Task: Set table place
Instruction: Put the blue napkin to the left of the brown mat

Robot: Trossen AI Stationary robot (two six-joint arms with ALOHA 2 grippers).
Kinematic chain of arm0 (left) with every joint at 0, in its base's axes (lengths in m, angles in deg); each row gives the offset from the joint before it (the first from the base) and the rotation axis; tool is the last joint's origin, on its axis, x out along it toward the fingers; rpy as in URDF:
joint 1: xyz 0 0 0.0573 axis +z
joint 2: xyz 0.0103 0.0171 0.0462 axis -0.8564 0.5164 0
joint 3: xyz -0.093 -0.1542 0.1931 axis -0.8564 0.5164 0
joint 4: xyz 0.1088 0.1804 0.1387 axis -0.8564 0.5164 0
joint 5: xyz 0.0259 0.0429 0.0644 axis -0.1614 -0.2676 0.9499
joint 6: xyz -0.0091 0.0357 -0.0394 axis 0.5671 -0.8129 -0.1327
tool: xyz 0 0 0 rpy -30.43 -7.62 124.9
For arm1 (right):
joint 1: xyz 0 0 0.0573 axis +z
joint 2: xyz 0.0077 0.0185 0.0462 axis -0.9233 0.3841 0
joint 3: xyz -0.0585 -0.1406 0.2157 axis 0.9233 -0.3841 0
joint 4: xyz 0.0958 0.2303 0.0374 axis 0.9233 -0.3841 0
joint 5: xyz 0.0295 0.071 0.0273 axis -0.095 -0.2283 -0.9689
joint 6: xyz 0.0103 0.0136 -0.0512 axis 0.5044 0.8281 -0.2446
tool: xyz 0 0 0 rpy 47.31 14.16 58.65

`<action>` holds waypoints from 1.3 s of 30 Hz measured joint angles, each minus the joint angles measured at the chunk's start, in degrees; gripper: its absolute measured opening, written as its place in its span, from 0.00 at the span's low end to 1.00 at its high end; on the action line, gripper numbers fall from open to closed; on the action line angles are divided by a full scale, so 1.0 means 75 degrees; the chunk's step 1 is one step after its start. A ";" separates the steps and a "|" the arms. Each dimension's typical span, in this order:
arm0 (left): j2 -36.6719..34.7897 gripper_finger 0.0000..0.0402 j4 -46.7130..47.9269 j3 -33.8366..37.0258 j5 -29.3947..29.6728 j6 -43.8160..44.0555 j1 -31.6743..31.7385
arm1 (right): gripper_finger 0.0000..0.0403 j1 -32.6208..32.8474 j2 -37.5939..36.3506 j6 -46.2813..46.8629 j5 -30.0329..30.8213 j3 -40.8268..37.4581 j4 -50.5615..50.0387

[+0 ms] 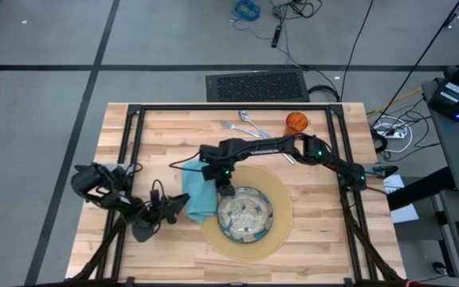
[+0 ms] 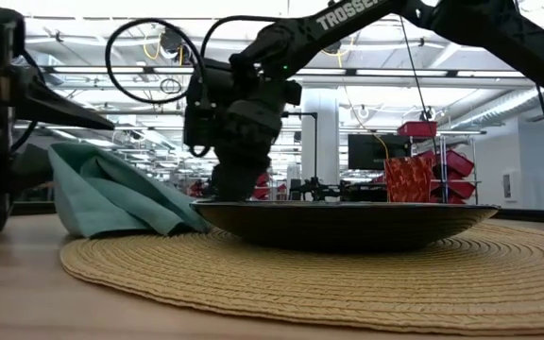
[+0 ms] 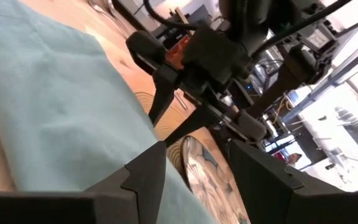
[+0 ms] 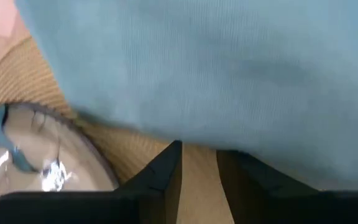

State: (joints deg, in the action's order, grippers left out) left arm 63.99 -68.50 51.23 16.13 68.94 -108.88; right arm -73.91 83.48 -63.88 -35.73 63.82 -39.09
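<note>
Writing: white letters "TROSSE…" run along the right arm (image 2: 348,19) in the low view, the end cut off by the picture edge; no other writing can be read.
Surface (image 1: 325,239): light wooden planks with a black rail frame.
Mat (image 1: 281,223): round, tan, woven, lying flat on the surface toward its near middle.
Plate (image 1: 245,214): patterned glass, on the mat; whether anything lies in it I cannot tell.
Napkin (image 1: 200,195): teal cloth, bunched, at the mat's left edge, partly over the mat and just beside the plate.
Cup (image 1: 296,122): small, orange, near the far edge of the surface, well apart from the mat; its contents do not show.
Cutlery (image 1: 241,122): silver pieces near the far edge, left of the cup; which piece is which is too small to tell.
Right end effector (image 4: 199,163): down at the mat between napkin and plate rim, fingers a little spread, nothing between them; bare mat shows in the gap.
Left end effector (image 3: 194,171): low over the surface left of the napkin, aimed toward the plate, fingers spread with nothing between them.
Room: shelving with red bins (image 2: 442,156) behind the surface.
</note>
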 joint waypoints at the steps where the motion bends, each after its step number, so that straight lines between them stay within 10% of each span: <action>1: 0.0000 0.41 0.0017 0.0000 -0.0051 -0.0036 0.0048 | 0.23 0.0011 0.0000 0.0021 0.0000 0.0000 0.0110; 23: 0.0088 0.41 -0.1421 -0.0032 0.0623 -0.1567 -0.0706 | 0.23 0.0569 -0.0003 0.0396 0.0033 0.0463 0.2030; 39: -0.2731 0.41 -0.2968 -0.0203 0.1223 -0.8890 -0.1815 | 0.23 0.0629 0.0152 0.0910 -0.0334 0.0463 0.2841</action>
State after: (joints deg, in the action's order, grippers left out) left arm 43.50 -90.76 49.71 25.30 2.27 -122.50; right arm -69.19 84.61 -57.06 -38.24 67.30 -17.78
